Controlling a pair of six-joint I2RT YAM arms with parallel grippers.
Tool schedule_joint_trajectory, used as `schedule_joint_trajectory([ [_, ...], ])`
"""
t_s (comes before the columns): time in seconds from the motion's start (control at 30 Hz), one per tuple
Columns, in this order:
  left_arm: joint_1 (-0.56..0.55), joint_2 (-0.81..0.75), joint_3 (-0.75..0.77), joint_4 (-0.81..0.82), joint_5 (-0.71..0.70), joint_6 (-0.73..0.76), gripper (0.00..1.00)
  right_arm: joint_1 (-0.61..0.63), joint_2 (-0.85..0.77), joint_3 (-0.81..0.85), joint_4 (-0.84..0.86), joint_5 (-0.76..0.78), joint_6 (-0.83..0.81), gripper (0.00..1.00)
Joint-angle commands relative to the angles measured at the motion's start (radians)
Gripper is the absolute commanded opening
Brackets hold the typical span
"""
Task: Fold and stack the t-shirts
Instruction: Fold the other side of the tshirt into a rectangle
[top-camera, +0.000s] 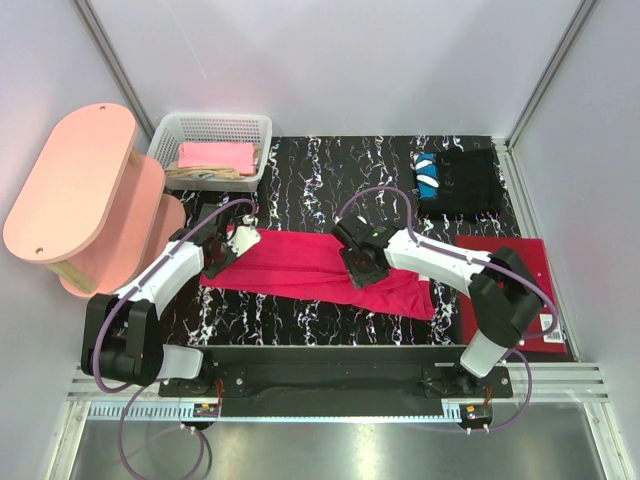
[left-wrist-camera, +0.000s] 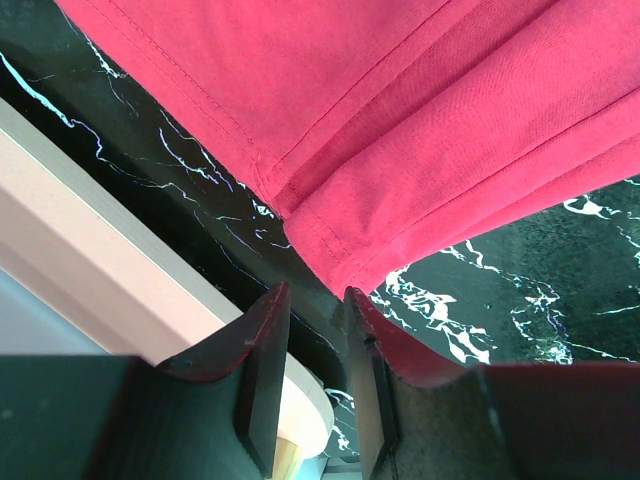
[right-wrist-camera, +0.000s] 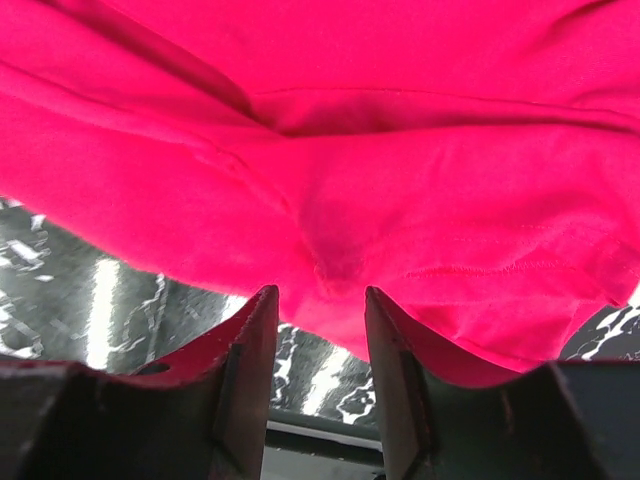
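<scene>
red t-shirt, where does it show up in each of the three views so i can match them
Top external: the red t-shirt lies stretched across the middle of the black marbled tabletop.
Left wrist: it fills the upper part, one hemmed corner pointing down at centre.
Right wrist: it fills the upper two thirds, edge to edge.
Shared landmark: the white-veined black tabletop, below the cloth in both wrist views.
</scene>
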Motion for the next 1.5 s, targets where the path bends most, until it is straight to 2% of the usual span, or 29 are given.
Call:
schedule_joint_trajectory([
  [0.0,0.002,-0.011,0.024,-0.002,0.013,-0.004,0.34,0.003,0.043,0.041,0.008,0.045,-0.031,0.47],
  [0.17,0.002,-0.029,0.024,-0.009,0.011,-0.001,0.35,0.005,0.072,0.045,0.017,0.045,-0.034,0.42],
  [0.27,0.002,-0.035,0.024,-0.008,0.004,0.001,0.36,0.005,0.075,0.048,0.023,0.048,-0.032,0.26],
  [0.3,0.002,-0.038,0.025,-0.011,0.002,0.001,0.36,0.005,0.074,0.050,0.021,0.059,-0.031,0.15],
  [0.4,0.002,-0.044,0.025,-0.016,0.003,0.001,0.37,0.005,0.055,0.064,0.014,0.109,-0.040,0.03],
  [0.63,0.002,-0.051,0.034,-0.028,0.014,-0.008,0.37,-0.047,0.058,0.168,-0.015,0.169,-0.101,0.01],
  [0.97,0.002,-0.052,0.024,-0.036,0.016,-0.007,0.37,-0.153,0.235,0.309,0.009,0.127,-0.147,0.00],
  [1.07,0.002,-0.055,0.022,-0.039,0.023,-0.005,0.37,-0.175,0.288,0.337,0.026,0.104,-0.147,0.09],
  [1.17,-0.001,-0.052,0.025,-0.043,0.034,-0.016,0.39,-0.185,0.339,0.376,0.025,0.110,-0.144,0.40],
  [1.2,-0.002,-0.054,0.025,-0.055,0.040,-0.022,0.40,-0.187,0.351,0.393,0.021,0.123,-0.141,0.48],
  [1.23,-0.019,-0.058,0.027,-0.065,0.046,-0.027,0.40,-0.188,0.356,0.401,0.020,0.140,-0.130,0.62],
  [1.3,-0.045,-0.071,0.018,-0.107,0.072,-0.032,0.43,-0.193,0.356,0.410,0.008,0.191,-0.115,0.67],
  [1.37,-0.093,-0.092,-0.005,-0.124,0.079,-0.028,0.44,-0.204,0.319,0.406,0.002,0.247,-0.087,0.78],
  [1.47,-0.123,-0.089,-0.037,-0.131,0.071,-0.024,0.45,-0.211,0.232,0.366,-0.006,0.309,-0.052,0.79],
])
